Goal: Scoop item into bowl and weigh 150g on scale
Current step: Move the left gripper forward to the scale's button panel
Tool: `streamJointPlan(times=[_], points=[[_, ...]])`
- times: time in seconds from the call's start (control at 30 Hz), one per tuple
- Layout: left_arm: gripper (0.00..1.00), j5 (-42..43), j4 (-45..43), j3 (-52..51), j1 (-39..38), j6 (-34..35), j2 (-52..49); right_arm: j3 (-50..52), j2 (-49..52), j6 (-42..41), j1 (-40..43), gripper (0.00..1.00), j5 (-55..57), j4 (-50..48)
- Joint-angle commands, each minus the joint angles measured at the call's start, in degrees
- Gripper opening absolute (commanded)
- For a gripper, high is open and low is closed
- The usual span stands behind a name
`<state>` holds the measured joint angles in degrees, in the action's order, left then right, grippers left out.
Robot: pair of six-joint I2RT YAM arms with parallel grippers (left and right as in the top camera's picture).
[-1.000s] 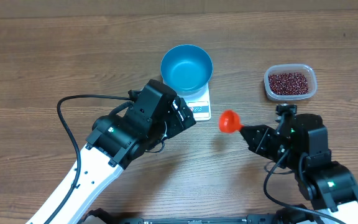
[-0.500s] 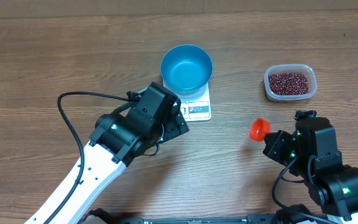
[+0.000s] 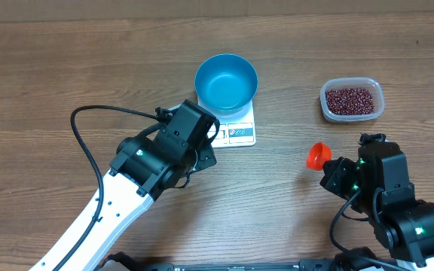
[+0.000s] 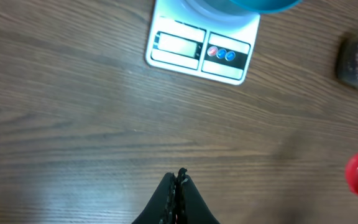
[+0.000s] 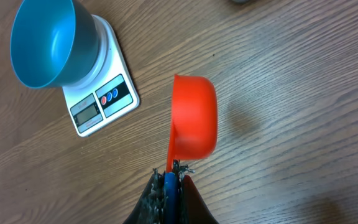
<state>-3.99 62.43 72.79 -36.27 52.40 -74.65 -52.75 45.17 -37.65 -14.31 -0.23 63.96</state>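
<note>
**Q:** While the white left arm reaches in from the near-left corner towards the middle of the table, how does its tool stand?

**R:** Its left gripper (image 4: 179, 179) has both black fingers pressed together with nothing between them. It hangs over bare wood, just short of the small flat white rectangular scale (image 3: 239, 133), and does not touch it. A black cable (image 3: 77, 128) loops out from that arm.

**Q:** And the right arm?

**R:** It sits at the near-right, its wrist pointing left. The right gripper (image 5: 171, 171) is clamped on the handle of a red-orange plastic scoop (image 5: 194, 118), which is held above the wood, well apart from the scale. Whether the cup carries anything I cannot tell.

**Q:** Where are the task's things?

**R:** The round deep bright blue plastic bowl (image 3: 226, 83) stands on the far end of the scale, leaving the display window and coloured buttons uncovered on the near edge. Its inside shows plain blue. The small dark red-maroon beans (image 3: 350, 99) lie heaped in a clear rounded-rectangular plastic tub (image 3: 325, 98) at the far right, beyond the right arm.

**Q:** And the surface and room?

**R:** A brown wood-grain table (image 3: 51, 75) fills almost every view. Along the far edge, the overhead view shows only a pale strip (image 3: 202, 6); what it is I cannot tell.
</note>
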Motion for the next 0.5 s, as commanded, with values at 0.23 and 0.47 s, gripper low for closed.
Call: streamJointPlan(times=[0.23,0.47], points=[[0.04,-13.05,-0.83,-1.2,-6.36,-6.14,-0.24,-1.77,-0.2,0.24,-0.2,0.04,1.22,-0.42],[0.04,-15.87,-10.14,-9.09,-9.31,-6.14,-0.26,-1.77,-0.2,0.22,-0.2,0.04,1.2,-0.57]])
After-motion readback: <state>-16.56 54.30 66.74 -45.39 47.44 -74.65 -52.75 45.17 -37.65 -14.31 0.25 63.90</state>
